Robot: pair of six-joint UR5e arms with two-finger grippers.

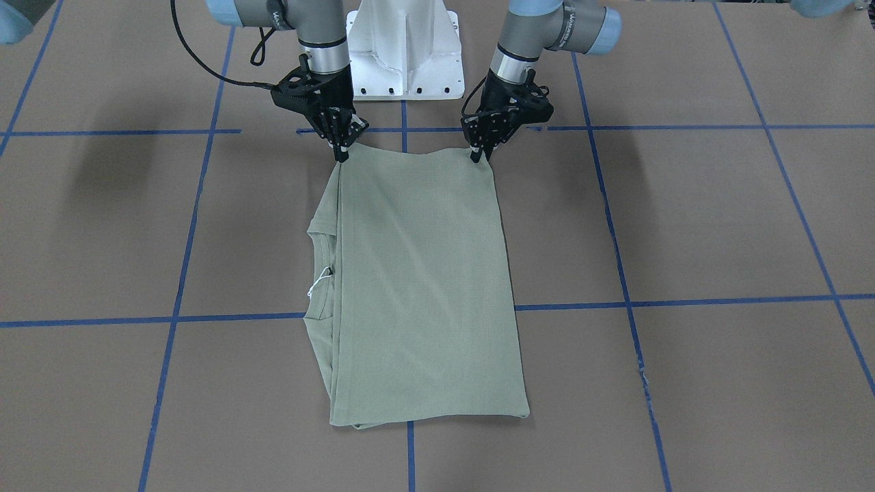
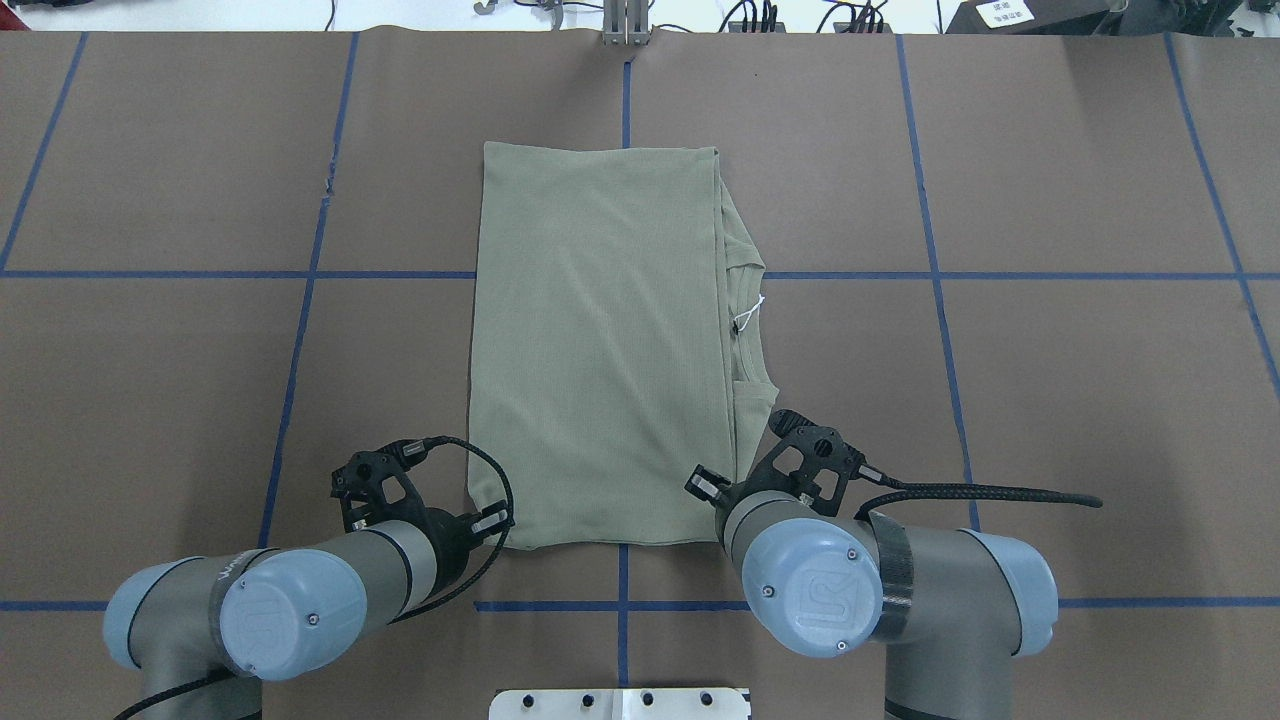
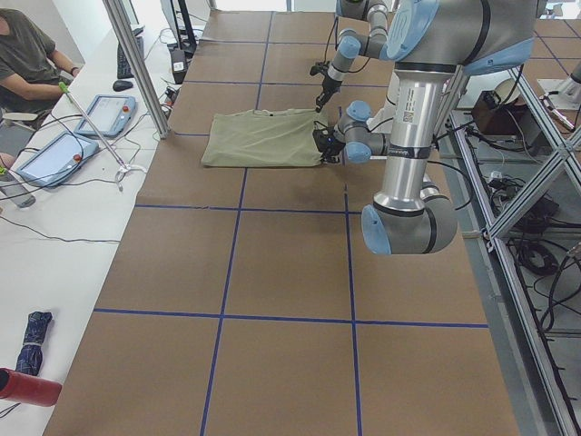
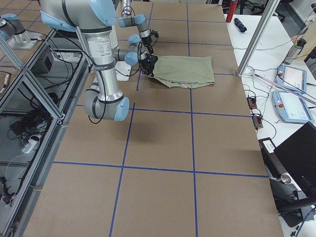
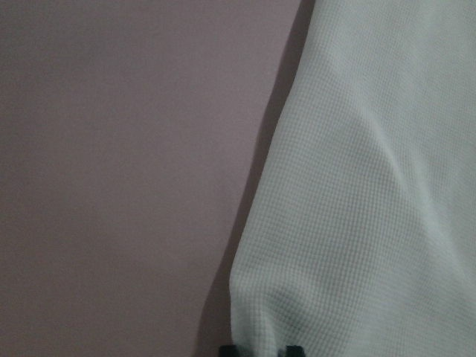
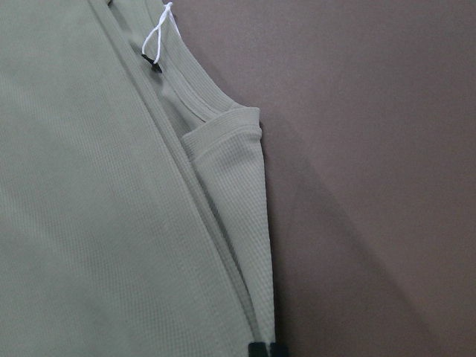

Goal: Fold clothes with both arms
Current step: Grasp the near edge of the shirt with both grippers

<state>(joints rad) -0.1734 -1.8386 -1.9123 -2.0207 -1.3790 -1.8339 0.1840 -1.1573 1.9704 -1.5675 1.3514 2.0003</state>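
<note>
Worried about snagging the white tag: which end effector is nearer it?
Right: the right end effector grips the shirt corner nearest the tag; left end effector holds the opposite corner.

Pale sage-green finely ribbed shirt [image 1: 424,273], white tag string [image 1: 316,283], brown table [image 1: 718,225], blue grid lines [image 1: 683,302]

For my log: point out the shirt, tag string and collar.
shirt [image 1: 424,287], front-facing view, folded body's middle.
tag string [image 6: 158,31], right wrist view, loop.
collar [image 6: 197,85], right wrist view, ribbed band.

Left hand [image 5: 260,349] and right hand [image 6: 266,348] cropped at wrist views' bottom edges, shirt [image 1: 424,287] collar half hidden under fold
</note>
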